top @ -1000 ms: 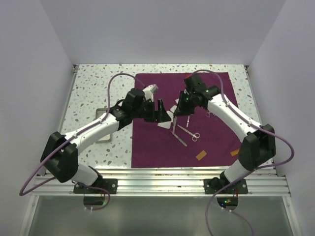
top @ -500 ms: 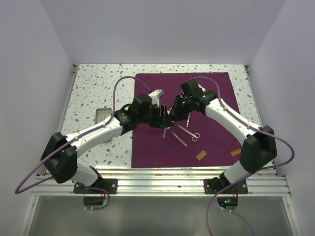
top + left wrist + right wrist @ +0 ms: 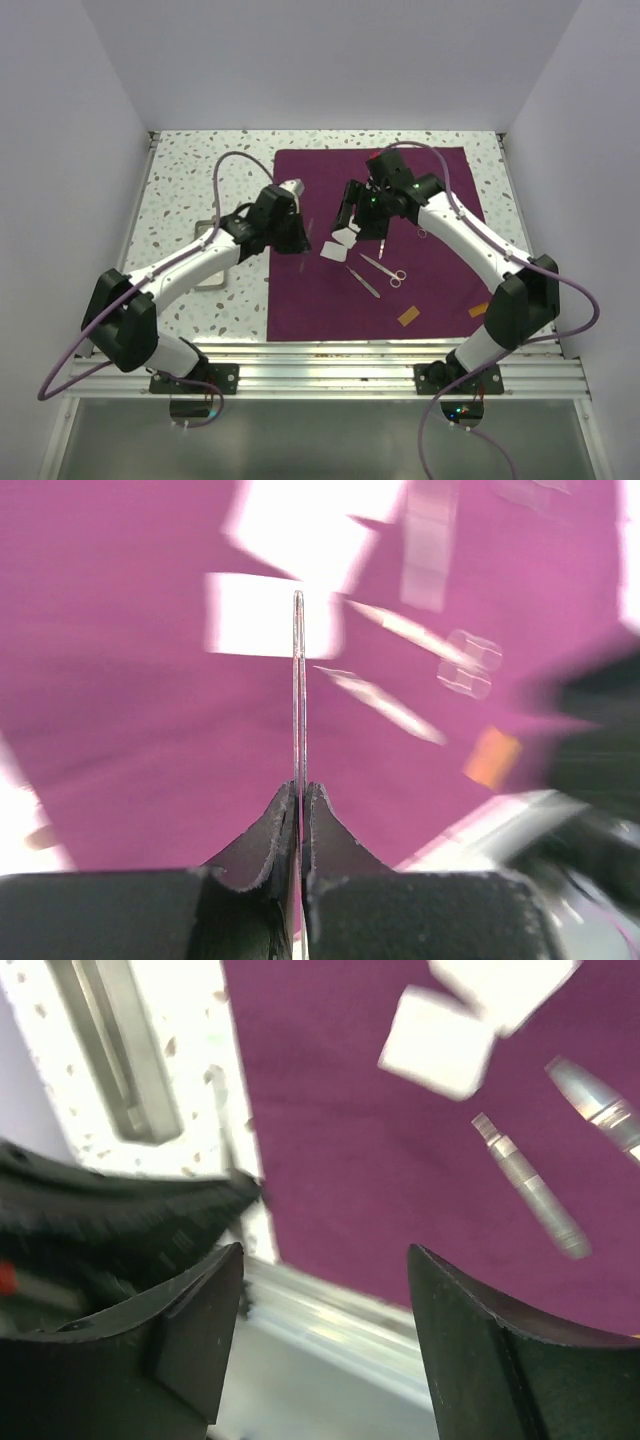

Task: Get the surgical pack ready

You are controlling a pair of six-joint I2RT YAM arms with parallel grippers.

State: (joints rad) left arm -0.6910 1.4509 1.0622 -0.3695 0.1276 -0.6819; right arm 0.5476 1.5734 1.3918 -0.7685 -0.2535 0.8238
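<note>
Purple cloth (image 3: pixel 320 300); left gripper (image 3: pixel 300 792) pinches steel instrument (image 3: pixel 298 680); right gripper (image 3: pixel 325 1252) agape.

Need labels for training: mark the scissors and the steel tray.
scissors (image 3: pixel 384 269): top external view, mid-length, near the pivot.
steel tray (image 3: pixel 118 1055): right wrist view, mid-length, on its wall.

speckled table (image 3: pixel 190 180), two orange tabs (image 3: pixel 409 316) lying apart.

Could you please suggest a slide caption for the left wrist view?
Left tool shut on a thin steel instrument, over the purple cloth and gauze squares.
</note>
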